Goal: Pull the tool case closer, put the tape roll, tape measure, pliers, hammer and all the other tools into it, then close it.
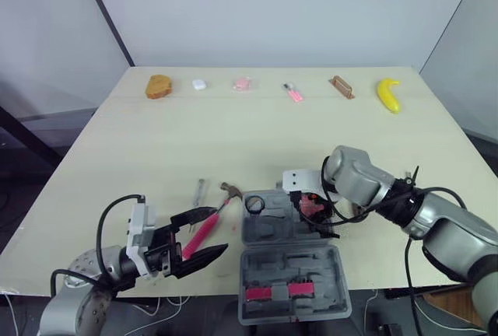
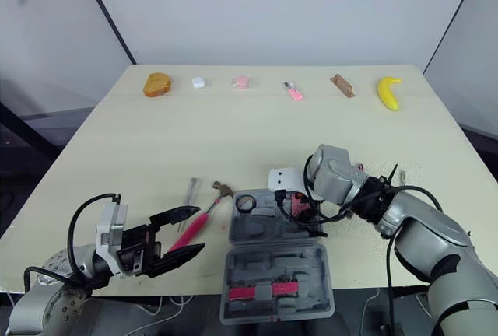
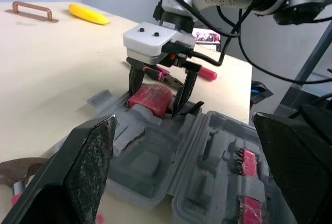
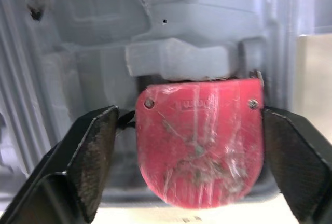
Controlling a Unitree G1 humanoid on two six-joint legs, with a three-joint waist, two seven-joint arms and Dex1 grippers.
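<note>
The grey tool case [image 1: 272,235] lies open at the table's front centre, its lid [image 1: 292,309] toward me. My right gripper [image 1: 317,215] reaches down into the case's right side. Its fingers [image 4: 93,151] stand open on either side of the red tape measure [image 4: 199,141], which rests in a recess. A black tape roll [image 1: 255,204] sits in the case's left corner. Pliers with pink handles [image 3: 199,71] lie on the table right of the case. My left gripper [image 1: 204,236] is open at the front left, beside the pink-handled hammer [image 1: 216,213], gripping nothing.
A small metal tool [image 1: 199,192] lies left of the hammer. Along the far edge sit a bread piece [image 1: 159,86], a white case [image 1: 198,84], two pink items [image 1: 242,83], a brown handle [image 1: 341,86] and a banana [image 1: 388,94].
</note>
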